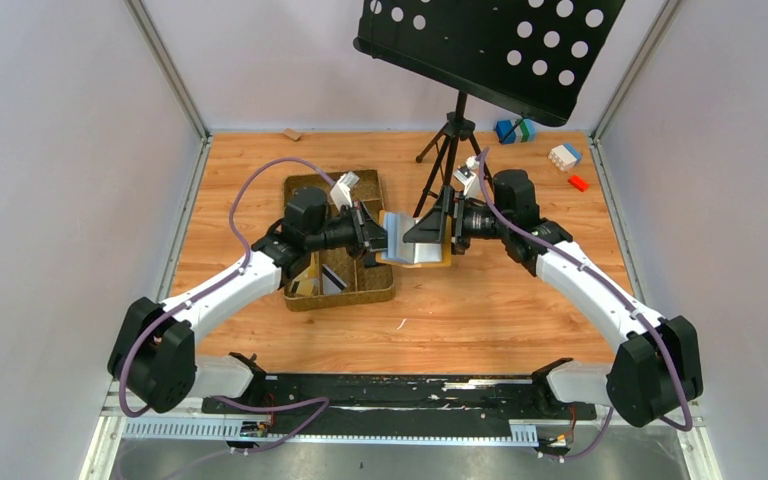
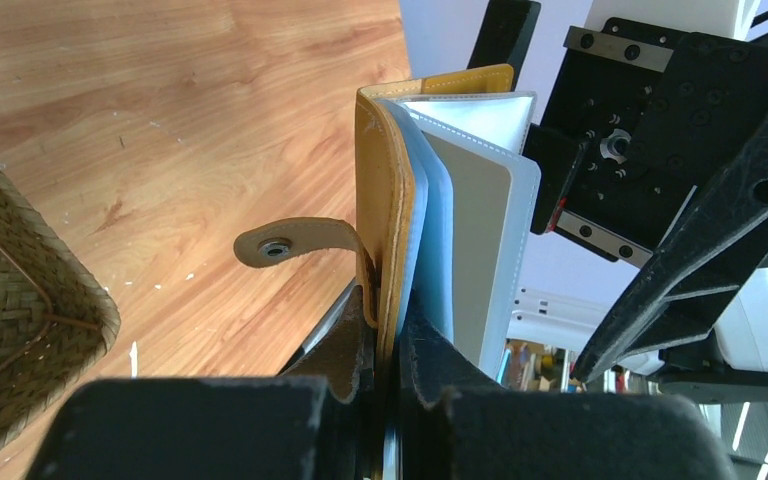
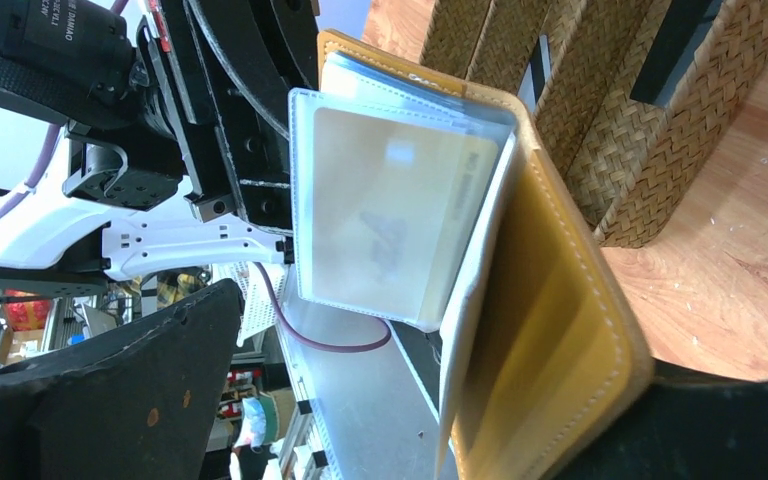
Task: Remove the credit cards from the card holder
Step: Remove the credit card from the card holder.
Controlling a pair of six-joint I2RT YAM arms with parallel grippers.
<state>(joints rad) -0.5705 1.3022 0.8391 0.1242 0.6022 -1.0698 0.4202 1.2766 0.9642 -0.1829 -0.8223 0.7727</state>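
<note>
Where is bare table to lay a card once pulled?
Bare wood: nearer than the card holder, between left arm and right arm; also right of that arm. Crowded: woven tray at left, tripod and toy blocks toward the back.

The tan card [image 3: 400, 215] inside the card holder's [image 3: 550, 330] clear sleeve [image 3: 302, 200] is blurred, its print unreadable.

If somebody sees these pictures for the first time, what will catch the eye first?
The mustard-yellow card holder comes first, held open at the middle of the table. The left gripper has its jaws shut on the yellow cover, and a tan card shows through a clear sleeve. Under the left arm lies a brown woven tray.
</note>
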